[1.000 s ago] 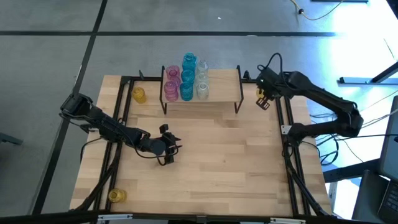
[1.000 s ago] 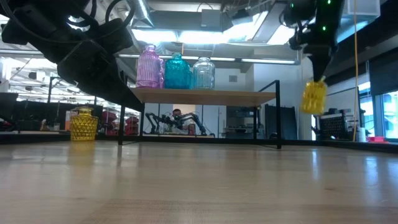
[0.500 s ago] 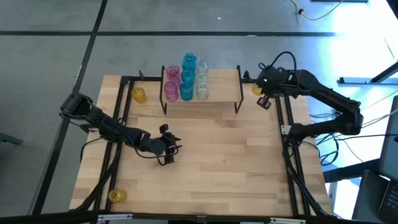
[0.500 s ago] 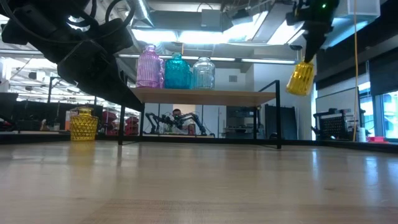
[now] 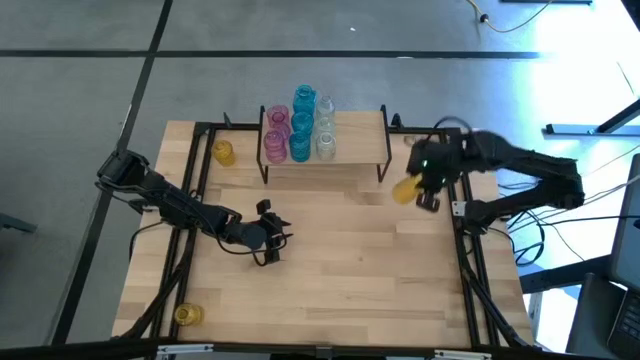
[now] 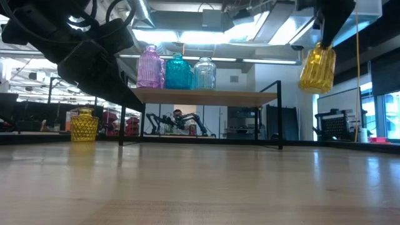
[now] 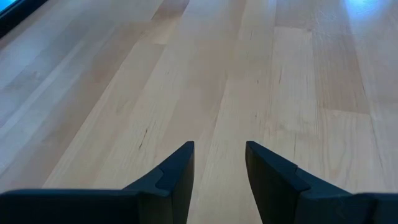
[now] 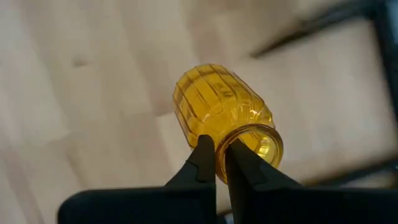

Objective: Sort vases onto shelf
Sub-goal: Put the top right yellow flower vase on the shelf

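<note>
Nearest the front edge of the bench (image 5: 330, 290), at its left corner, a yellow vase (image 5: 186, 314) stands alone, not yet picked up. Just beyond it the left gripper (image 5: 272, 242) hovers low over bare wood in the middle-left of the bench, its fingers parted with nothing between them; it waits.

Farther back and to the right, the right gripper (image 5: 425, 190) hangs above the bench just off the right end of the shelf (image 5: 355, 125). It is clamped on the rim of a second yellow vase (image 8: 217, 115), one finger inside the mouth and one outside, so the vase dangles clear of the wood, above shelf-top height in the low view.

On the shelf at the back, several vases (image 5: 298, 125) stand in three rows crowded at the left half: pink, teal and clear. The right half of the board is bare. A third yellow vase (image 5: 224, 152) sits on the bench just left of the shelf.

Judged from this, the sorting is about two thirds done: the pink, teal and clear ones placed, one in the air and apparently headed for the free space, two yellow ones left on the bench.
</note>
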Controlling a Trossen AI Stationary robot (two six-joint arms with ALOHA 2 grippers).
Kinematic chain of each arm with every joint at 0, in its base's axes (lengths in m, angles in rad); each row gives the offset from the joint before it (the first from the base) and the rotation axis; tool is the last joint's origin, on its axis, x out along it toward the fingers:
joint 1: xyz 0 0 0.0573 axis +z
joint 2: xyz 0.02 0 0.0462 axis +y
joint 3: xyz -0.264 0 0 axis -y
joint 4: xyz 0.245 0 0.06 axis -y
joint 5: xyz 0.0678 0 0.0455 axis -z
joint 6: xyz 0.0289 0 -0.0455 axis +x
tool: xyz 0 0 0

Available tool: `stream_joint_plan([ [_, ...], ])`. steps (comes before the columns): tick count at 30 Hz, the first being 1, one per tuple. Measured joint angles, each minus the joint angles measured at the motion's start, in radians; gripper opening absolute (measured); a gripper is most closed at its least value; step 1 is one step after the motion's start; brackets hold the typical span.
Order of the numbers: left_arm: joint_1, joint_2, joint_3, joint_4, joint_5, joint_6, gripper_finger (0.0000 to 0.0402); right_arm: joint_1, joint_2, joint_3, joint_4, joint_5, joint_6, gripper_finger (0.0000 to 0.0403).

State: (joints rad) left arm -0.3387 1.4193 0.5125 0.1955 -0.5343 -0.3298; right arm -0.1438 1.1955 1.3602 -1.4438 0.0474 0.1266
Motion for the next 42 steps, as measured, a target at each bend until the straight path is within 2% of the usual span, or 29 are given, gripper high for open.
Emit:
stream_joint_plan([
  [5,0.0,0.0,0.0,0.0,0.0,0.0,0.0137,0.138,0.02,-0.089,0.187,-0.015,-0.021,0.0003],
  [10,0.0,0.0,0.0,0.0,0.0,0.0,0.0137,0.207,0.099,-0.141,0.292,-0.015,-0.053,0.0003],
  [21,0.0,0.0,0.0,-0.001,0.003,0.001,0.0137,0.216,0.333,-0.15,0.324,-0.014,-0.086,0.0003],
  [29,0.0,0.0,0.0,-0.001,0.003,0.001,0.0137,0.216,0.389,-0.15,0.353,-0.014,-0.079,0.0007],
  [32,0.0,0.0,0.0,-0.001,0.004,0.001,0.0137,0.216,0.391,-0.15,0.379,-0.034,-0.077,0.0033],
  [38,0.0,0.0,0.0,-0.001,0.005,0.001,0.0137,0.216,0.391,-0.149,0.374,-0.04,-0.079,0.0112],
  [42,0.0,0.0,0.0,-0.001,0.005,0.001,0.0137,0.216,0.382,-0.112,0.302,-0.04,-0.079,0.014],
])
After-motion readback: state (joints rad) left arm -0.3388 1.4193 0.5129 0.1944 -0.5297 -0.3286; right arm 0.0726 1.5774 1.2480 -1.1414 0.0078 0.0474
